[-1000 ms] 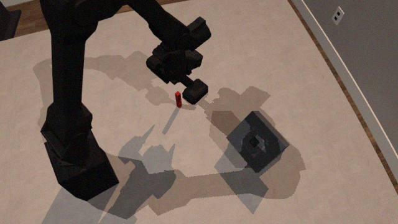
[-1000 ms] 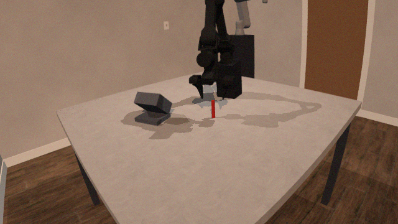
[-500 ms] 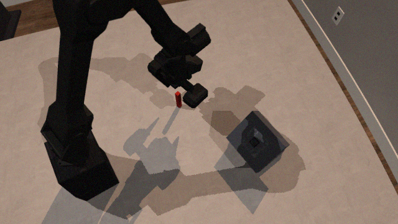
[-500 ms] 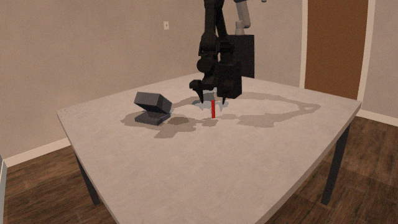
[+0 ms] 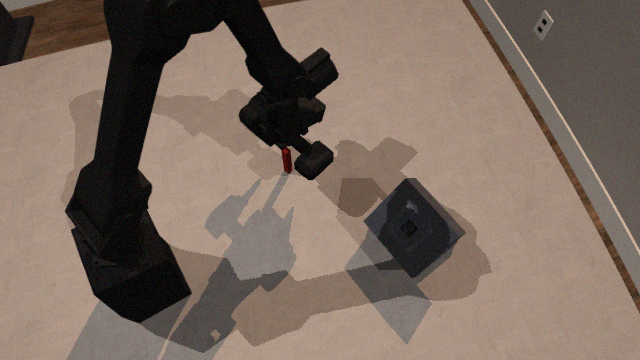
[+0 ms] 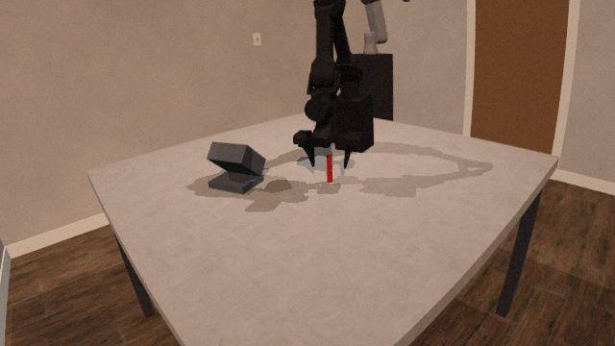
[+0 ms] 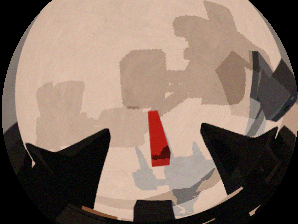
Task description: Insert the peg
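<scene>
Reading left to right in the exterior view, with the peg [image 6: 330,168] as landmark. Well to its left, apart from it: sloped panel [image 6: 237,158] on the table [image 6: 336,250], hole [image 5: 409,228] plain only from above. At centre: red peg standing upright on the table, long axis vertical, touching nothing but the surface. Directly above it: gripper [image 6: 329,162], jaws spread to full width, nothing held, one fingertip on each side of the peg's top, none touching. Probably already straddling the upper end, though depth is hard to judge here. Wrist view agrees: peg midway between both dark fingers. Next move likely straight down, then close.
</scene>
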You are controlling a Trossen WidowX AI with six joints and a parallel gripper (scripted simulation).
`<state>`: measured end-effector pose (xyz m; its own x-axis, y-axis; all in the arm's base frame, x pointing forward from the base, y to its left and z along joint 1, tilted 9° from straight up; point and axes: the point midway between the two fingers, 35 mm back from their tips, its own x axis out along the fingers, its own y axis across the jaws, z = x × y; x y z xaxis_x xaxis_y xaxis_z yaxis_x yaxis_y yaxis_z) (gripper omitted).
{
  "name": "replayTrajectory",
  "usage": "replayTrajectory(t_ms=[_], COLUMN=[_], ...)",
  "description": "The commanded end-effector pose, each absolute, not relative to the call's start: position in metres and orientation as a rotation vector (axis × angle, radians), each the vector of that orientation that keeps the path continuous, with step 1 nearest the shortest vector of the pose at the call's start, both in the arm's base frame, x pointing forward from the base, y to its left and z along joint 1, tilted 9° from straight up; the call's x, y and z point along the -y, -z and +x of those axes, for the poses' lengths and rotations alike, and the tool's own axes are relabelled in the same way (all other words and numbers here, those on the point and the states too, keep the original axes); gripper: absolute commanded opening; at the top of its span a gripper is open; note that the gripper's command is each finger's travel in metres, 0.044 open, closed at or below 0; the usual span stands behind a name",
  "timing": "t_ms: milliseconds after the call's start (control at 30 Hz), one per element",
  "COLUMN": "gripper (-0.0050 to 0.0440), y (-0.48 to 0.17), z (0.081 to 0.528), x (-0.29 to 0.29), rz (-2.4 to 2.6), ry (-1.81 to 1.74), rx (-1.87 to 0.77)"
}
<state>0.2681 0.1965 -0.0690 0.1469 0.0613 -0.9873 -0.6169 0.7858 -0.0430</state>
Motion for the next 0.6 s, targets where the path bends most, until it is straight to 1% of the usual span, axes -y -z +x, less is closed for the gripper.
replayTrajectory(t_ms=[0,67,133,200,567], gripper=[0.0440,0.0440,0.0392,0.0392,0.0128], y=[0.0697,0.0700,0.0700,0.0700,0.0700], z=[0.2714,0.2714,0.2714,0.2714,0.2714], x=[-0.1994,-0.1994,-0.1994,-0.1994,-0.1994], rz=[-0.496,-0.496,-0.496,-0.496,-0.496], ry=[-0.526,-0.526,-0.526,-0.526,-0.526], rx=[-1.331,-1.331,-1.331,-1.331,-1.331])
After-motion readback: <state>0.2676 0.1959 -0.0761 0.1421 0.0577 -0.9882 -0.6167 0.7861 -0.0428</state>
